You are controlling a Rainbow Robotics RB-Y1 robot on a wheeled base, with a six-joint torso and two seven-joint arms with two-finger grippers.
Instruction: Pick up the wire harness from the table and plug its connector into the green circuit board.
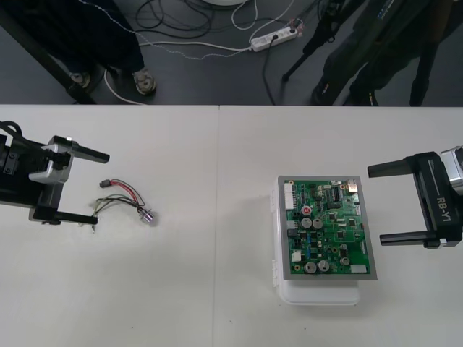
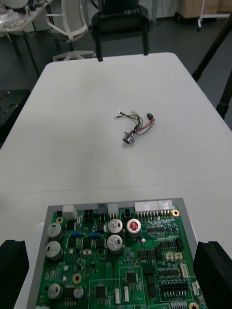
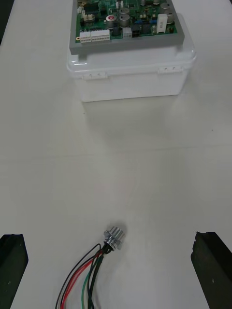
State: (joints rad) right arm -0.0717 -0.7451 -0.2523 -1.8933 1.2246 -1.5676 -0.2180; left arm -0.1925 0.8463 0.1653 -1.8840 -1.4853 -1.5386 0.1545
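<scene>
The wire harness [image 1: 123, 199] lies loose on the tabletop [image 1: 181, 289], on the robot's left half, well apart from the green circuit board [image 1: 325, 228]. Its thin red, black and green wires [image 3: 82, 280] curl in a small tangle. The small black plug [image 1: 105, 183] lies at the end nearest the left gripper [image 1: 101, 188], and the round metal socket [image 1: 149, 216] at the end toward the board.

The left gripper hangs just beside the harness, its 2 black fingers [image 3: 12, 270] spread wide, 1 on each side of the wires and touching none of them. In the left wrist view the socket [image 3: 113, 237] sits between these fingers, a little ahead of them.

The board rests flat on a white base [image 1: 318, 295] on the robot's right half. It is dense with silver capacitors, with white connectors along the edge that faces the harness [image 2: 135, 123]. Between harness and board the pale tabletop is crossed by 1 seam [image 1: 218, 217].

The right gripper [image 1: 375, 205] waits just beside the board's outer edge, its 2 fingers [image 2: 212, 270] far apart and holding no object. Its wrist view looks across the board [image 2: 121, 260] to the harness and on to the left gripper [image 2: 123, 53] beyond.

On the dark floor past the tabletop's far edge lie a white power strip [image 1: 273, 38] and loose cables [image 1: 181, 22].
</scene>
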